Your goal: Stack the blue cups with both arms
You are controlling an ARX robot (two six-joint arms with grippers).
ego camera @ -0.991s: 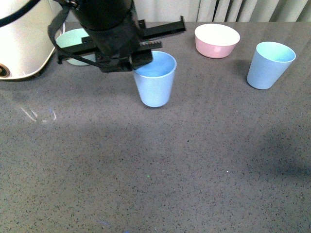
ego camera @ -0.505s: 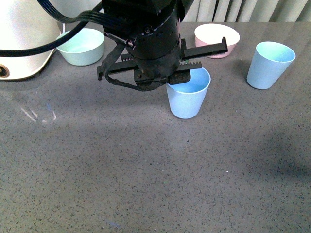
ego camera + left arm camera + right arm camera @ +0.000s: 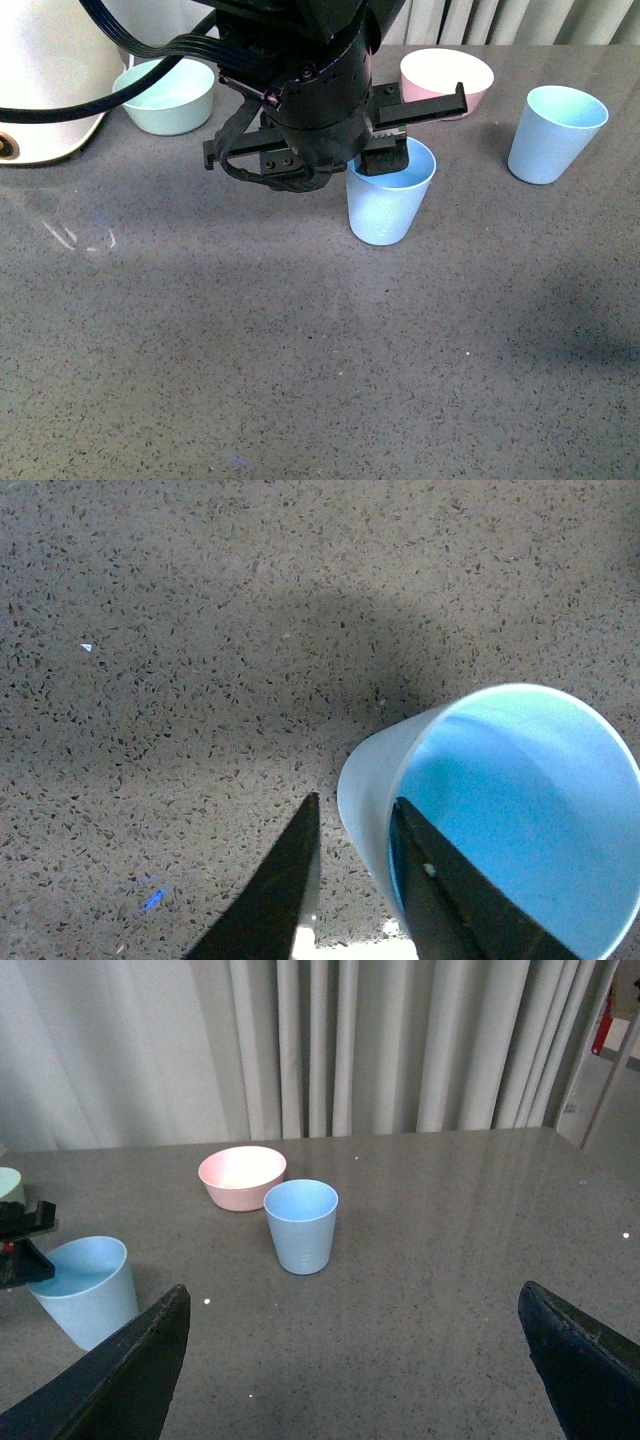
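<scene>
One blue cup (image 3: pixel 390 198) stands upright near the table's middle. My left gripper (image 3: pixel 372 165) is over its near-left rim, open, one finger inside the cup and one outside. In the left wrist view the cup (image 3: pixel 500 810) has its wall between the two fingers of that gripper (image 3: pixel 355 815). The second blue cup (image 3: pixel 554 132) stands upright at the right; in the right wrist view it (image 3: pixel 300 1224) is ahead of my open, empty right gripper (image 3: pixel 355 1325), with the first cup (image 3: pixel 88 1288) off to one side. The right arm does not show in the front view.
A pink bowl (image 3: pixel 447 82) stands behind the middle cup and shows in the right wrist view (image 3: pixel 241 1176). A mint-green bowl (image 3: pixel 167 95) is at the back left beside a large white appliance (image 3: pixel 50 80). Curtains hang behind the table.
The left gripper carried the cup from left of centre to the right, toward the other cup, and set it on the table. Over the last half second it barely moved.
</scene>
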